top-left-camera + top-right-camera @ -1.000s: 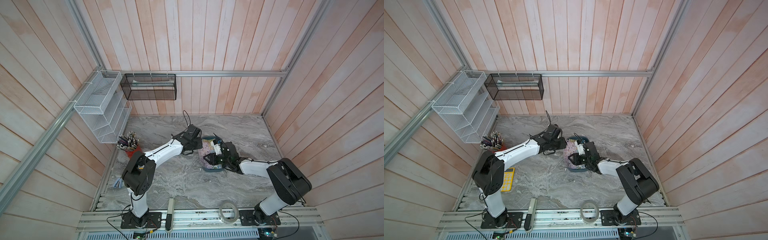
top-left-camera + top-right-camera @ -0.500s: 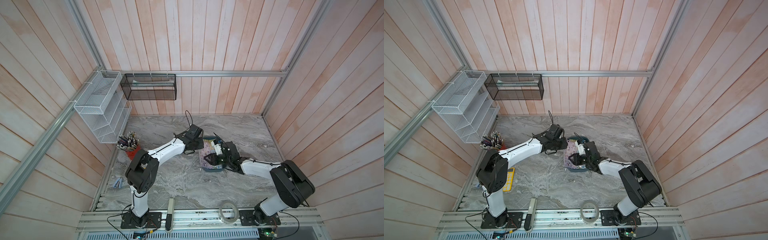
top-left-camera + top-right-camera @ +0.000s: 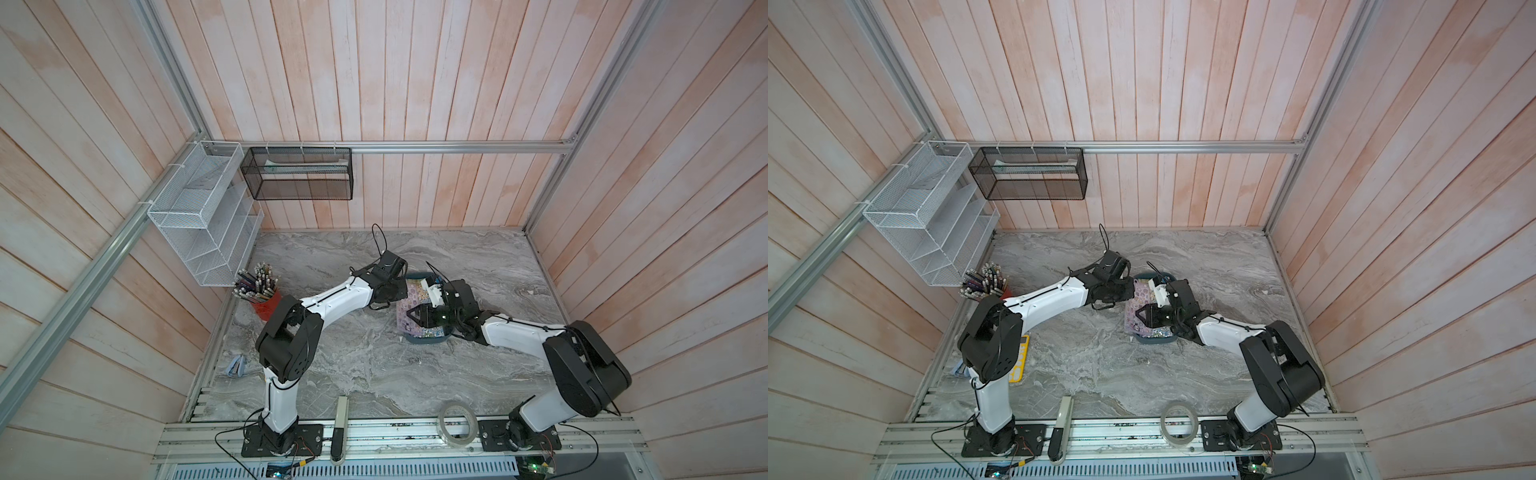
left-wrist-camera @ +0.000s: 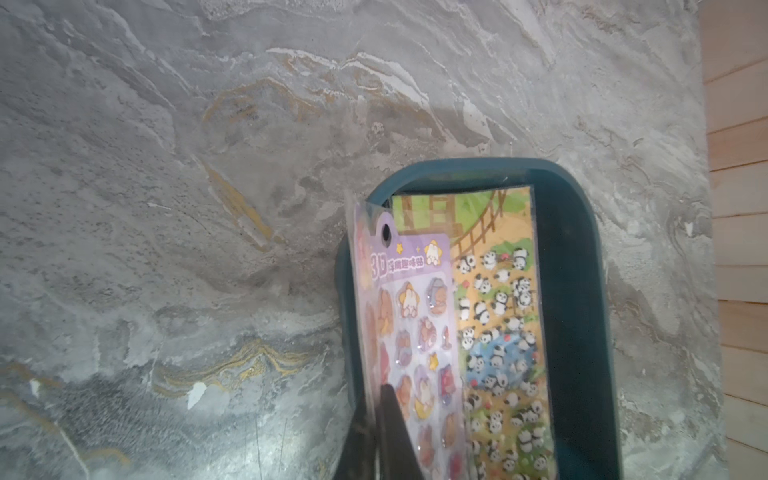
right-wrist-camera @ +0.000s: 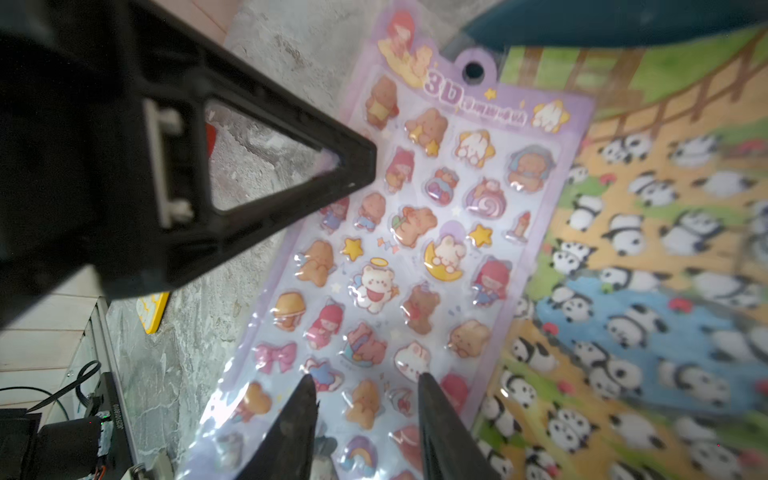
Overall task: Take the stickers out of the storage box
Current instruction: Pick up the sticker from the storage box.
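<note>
Teal plastic storage box (image 3: 430,340) sits near the middle of the table (image 3: 374,365); stickers (image 4: 498,311) lie inside it; the purple sticker sheet (image 4: 415,324) on top tilts up along its 9 o'clock edge, pinched by the left gripper (image 4: 376,405), jaws together on it; the right gripper (image 5: 365,386), reaching from 4 o'clock, hovers over that sheet, jaws apart.

Both arms reach in low toward the middle, wrists almost facing each other. The left arm (image 3: 332,299) is bent at the elbow, and the left gripper (image 4: 376,401) is pinched tight on the edge of one of the stickers (image 4: 415,316). The right arm (image 3: 515,332) is bent at the elbow, with the right gripper (image 5: 365,378) pointing at the left one, jaws standing apart.
</note>
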`<control>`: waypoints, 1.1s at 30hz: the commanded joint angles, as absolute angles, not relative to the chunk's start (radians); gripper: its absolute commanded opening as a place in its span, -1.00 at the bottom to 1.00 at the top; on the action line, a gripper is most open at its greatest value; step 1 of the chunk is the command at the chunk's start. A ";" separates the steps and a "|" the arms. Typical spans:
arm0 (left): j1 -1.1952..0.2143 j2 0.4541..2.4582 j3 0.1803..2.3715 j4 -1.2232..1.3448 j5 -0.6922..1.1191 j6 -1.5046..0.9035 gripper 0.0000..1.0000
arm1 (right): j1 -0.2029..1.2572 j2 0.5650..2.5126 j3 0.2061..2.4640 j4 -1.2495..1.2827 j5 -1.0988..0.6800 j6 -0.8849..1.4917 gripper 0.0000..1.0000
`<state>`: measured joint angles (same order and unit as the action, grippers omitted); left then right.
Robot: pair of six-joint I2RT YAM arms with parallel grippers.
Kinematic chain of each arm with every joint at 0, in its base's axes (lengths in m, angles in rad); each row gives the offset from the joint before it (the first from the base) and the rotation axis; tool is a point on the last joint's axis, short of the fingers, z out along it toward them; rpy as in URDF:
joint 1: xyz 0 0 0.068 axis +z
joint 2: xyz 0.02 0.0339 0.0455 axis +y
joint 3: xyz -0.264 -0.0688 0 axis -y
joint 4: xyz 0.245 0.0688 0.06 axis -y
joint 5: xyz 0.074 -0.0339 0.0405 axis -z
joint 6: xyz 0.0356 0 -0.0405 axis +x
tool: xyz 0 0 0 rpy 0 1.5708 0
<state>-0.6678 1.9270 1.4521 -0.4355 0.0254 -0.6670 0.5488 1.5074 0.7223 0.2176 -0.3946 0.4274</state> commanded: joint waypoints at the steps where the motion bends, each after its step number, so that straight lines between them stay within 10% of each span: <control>1: -0.665 1.827 1.486 -0.424 0.021 -0.612 -1.00 | 0.526 1.367 0.770 0.136 -0.301 0.361 -0.15; 24: -0.606 1.425 1.249 -0.141 0.290 -0.636 -1.00 | 0.425 1.325 0.841 0.393 -0.905 0.480 -0.04; 33: -0.596 1.399 1.232 -0.086 0.312 -0.647 -1.00 | 0.451 1.355 0.860 0.422 -0.907 0.517 -0.67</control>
